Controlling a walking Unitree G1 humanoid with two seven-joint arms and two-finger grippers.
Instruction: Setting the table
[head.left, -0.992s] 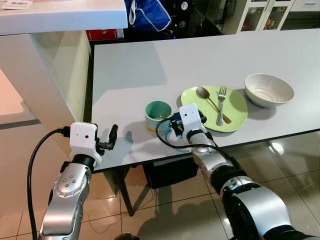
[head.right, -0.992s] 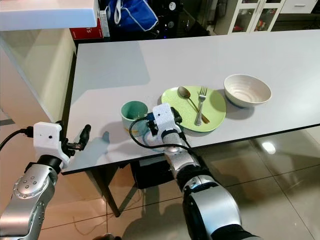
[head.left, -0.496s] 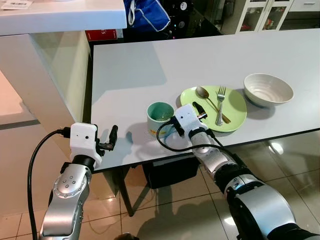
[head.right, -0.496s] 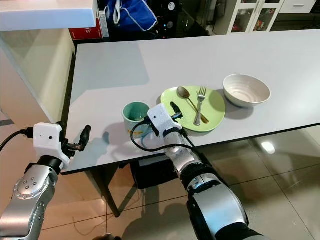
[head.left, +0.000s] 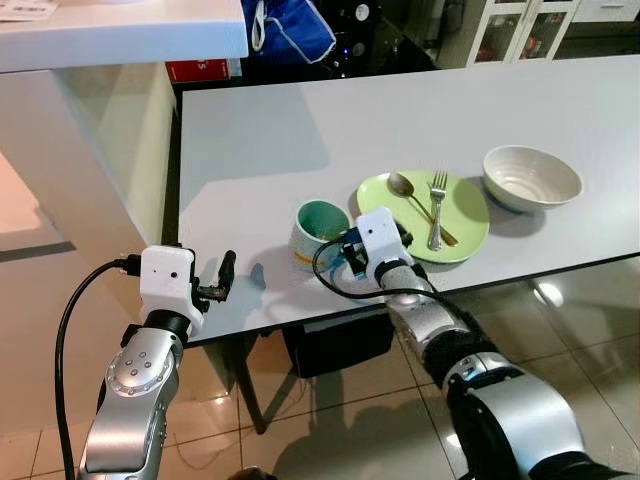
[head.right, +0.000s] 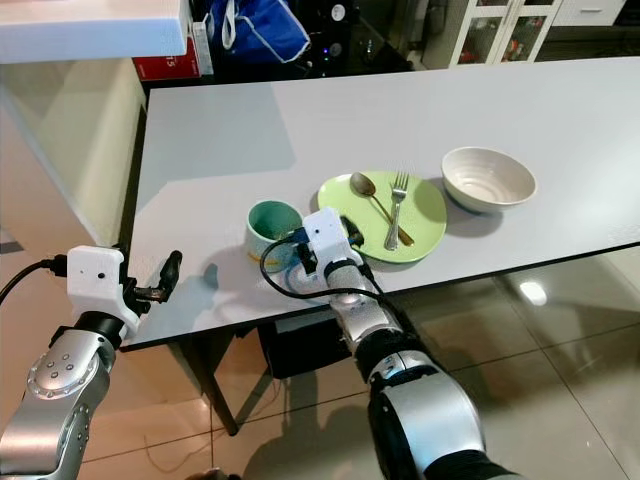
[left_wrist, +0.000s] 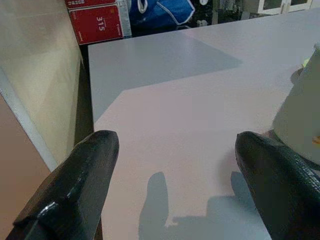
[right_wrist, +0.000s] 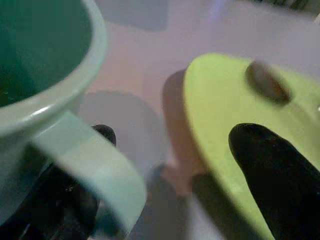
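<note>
Since half a second ago the right gripper (right_wrist: 165, 165) has swung back toward the green plate; its wrist, which then leaned toward the green mug, now sits squarely between mug and plate at the table's (head.left: 260, 150) near edge. Its fingers stand apart, one dark finger (right_wrist: 272, 170) over the plate's rim and the other low behind the mug's handle (right_wrist: 87, 165), so the handle lies between them, not yet pinched. Taking the gripper as the clock's centre in the head views, the mug sits just beside it at about ten o'clock and the plate close at two o'clock, with the spoon (head.left: 421, 203) and fork (head.left: 438, 207) lying on the plate and the white bowl (head.left: 531, 178) farther out near two. Closing now could go badly: the outer finger may catch the plate's rim and shove it, rattling the cutlery, or the handle may slip and tip the mug off the near edge. Meanwhile the left gripper (left_wrist: 172, 150) hovers spread open over the table's near left corner, holding nothing.
</note>
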